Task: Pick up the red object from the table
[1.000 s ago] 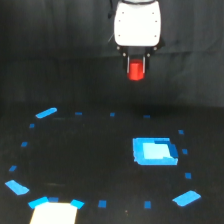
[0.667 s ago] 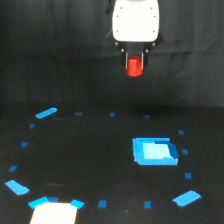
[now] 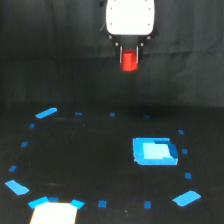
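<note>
One view only, soft and dim. Table [image 3: 75, 165]: wide matte black, edges lost against the dark backdrop, small blue tape marks [image 3: 46, 113] in a rough ring. White patch [image 3: 54, 213] cut off by the bottom edge. Flat blue square [image 3: 154, 151] sits at the exterior view's right, blurred. Arm cropped at top; only the boxy white body shows, pointing straight down. Gripper [image 3: 129, 56] closed on the red object [image 3: 129, 61], a short plain block, held high, well clear of the table. Fingers [image 3: 120, 50] thin, dark, hard to resolve.
</note>
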Tool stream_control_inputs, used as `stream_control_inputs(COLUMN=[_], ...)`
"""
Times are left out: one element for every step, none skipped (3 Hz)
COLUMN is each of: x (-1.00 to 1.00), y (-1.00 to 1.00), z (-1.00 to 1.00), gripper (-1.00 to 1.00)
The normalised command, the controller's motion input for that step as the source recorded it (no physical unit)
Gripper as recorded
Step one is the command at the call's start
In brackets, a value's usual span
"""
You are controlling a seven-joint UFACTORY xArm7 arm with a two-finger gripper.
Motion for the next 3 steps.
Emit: stream_control_inputs(x=[-0.26,-0.56,-0.45], y=[-0.66,-0.29,-0.63], z=[1.00,0.97,0.92], gripper=[-1.00,-1.00,-1.00])
